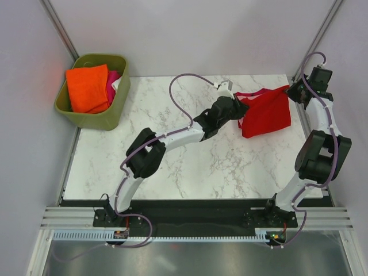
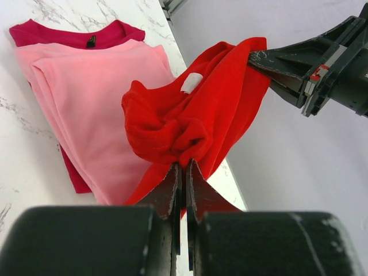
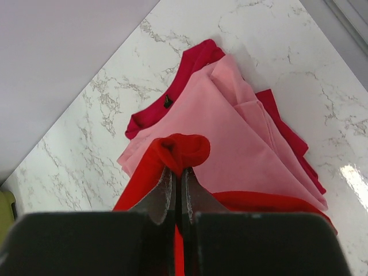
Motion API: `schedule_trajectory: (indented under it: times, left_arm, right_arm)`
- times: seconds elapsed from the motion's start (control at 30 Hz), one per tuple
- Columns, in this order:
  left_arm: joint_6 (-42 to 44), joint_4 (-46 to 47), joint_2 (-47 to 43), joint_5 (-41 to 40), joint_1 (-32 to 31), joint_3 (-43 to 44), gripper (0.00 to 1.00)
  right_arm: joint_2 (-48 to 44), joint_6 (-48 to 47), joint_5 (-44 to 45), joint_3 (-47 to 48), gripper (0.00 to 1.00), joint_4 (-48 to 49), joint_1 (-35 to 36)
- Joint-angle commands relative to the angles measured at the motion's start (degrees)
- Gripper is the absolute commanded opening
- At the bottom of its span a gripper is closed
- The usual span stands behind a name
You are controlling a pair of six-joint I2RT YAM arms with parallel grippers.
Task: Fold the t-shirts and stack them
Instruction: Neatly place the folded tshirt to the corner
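From above, the red t-shirt [image 1: 267, 115] hangs between both hands at the counter's [image 1: 190, 167] far right. The left hand [image 1: 240, 110] grips its left edge and the right hand [image 1: 289, 91] its far corner, and an olive tub [image 1: 86, 118] of cloth stands far left. The left wrist view shows jaws pinched on bunched red cloth, with the folded pink t-shirt [image 2: 86, 109] flat on the counter beneath. The right wrist view shows jaws clamped on a red fold above it.

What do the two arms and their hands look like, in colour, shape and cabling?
The left arm and right arm have white tube-like links with bulky black joints. A thin purple cable loops loosely along each. The left hand and right hand are black, with two flat fingers that taper to narrow tips. The right hand carries a small red mark on its side.
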Motion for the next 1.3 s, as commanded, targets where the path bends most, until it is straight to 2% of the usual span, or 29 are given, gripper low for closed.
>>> schedule_trajectory:
  times: [0.0, 0.43, 0.57, 0.6, 0.63, 0.67, 0.7, 0.73, 0.8, 0.83, 1.07, 1.17, 1.27]
  left_arm:
    - [-4.1, 1.5, 3.5, -1.2, 1.0, 5.8, 0.02]
    - [-6.8, 1.9, 16.5, -0.3, 6.0, 18.4, 0.02]
    - [-10.3, 2.1, 21.7, 0.1, 7.1, 24.0, 0.03]
    - [-11.0, 1.2, 23.5, 0.3, 7.7, 25.2, 0.17]
    - [-11.5, 0.5, 24.5, 0.6, 7.9, 26.1, 0.28]
    - [-11.8, -0.2, 25.0, 1.8, 8.4, 27.9, 0.39]
    - [-11.3, -0.8, 25.0, 2.0, 8.5, 28.3, 0.61]
    - [-10.5, -2.4, 24.3, 1.6, 8.4, 28.3, 0.70]
    - [-6.8, -2.8, 22.5, 0.0, 8.3, 26.6, 0.86]
    - [-5.8, -2.9, 20.4, -0.5, 8.3, 25.7, 0.90]
    - [3.3, -4.4, 6.3, -5.4, 8.6, 14.0, 0.91]
    - [6.5, -5.8, -1.1, -5.7, 9.0, 8.1, 0.92]
    - [9.4, -6.7, -9.1, -7.4, 9.2, 0.5, 0.93]
  right_arm:
    - [2.4, 0.7, 0.5, 5.7, 0.00, 3.1, -0.9]
    - [17.3, 3.8, -4.1, 15.8, 0.00, 6.5, -0.5]
    - [24.9, 4.8, -7.5, 23.7, 0.01, 7.2, -0.1]
    - [28.0, 4.9, -8.7, 25.1, 0.21, 7.3, 0.2]
    - [29.4, 5.0, -8.7, 26.4, 0.22, 7.1, 0.3]
    - [30.5, 4.7, -9.2, 27.9, 0.76, 7.0, 0.5]
    - [31.1, 4.1, -9.0, 28.0, 0.93, 7.0, 0.7]
    - [30.7, 3.5, -8.1, 27.6, 0.98, 7.0, 1.2]
    - [29.2, 1.9, -5.3, 24.9, 0.98, 7.8, 1.5]
    - [27.5, 1.4, -4.9, 24.1, 0.98, 8.6, 1.7]
    - [16.0, -4.5, 0.6, 17.0, 0.96, 8.3, 2.0]
    - [10.2, -10.4, 10.3, 15.7, 0.97, 3.9, 3.5]
    - [4.7, -13.4, 10.9, 11.7, 0.97, 3.0, 4.2]
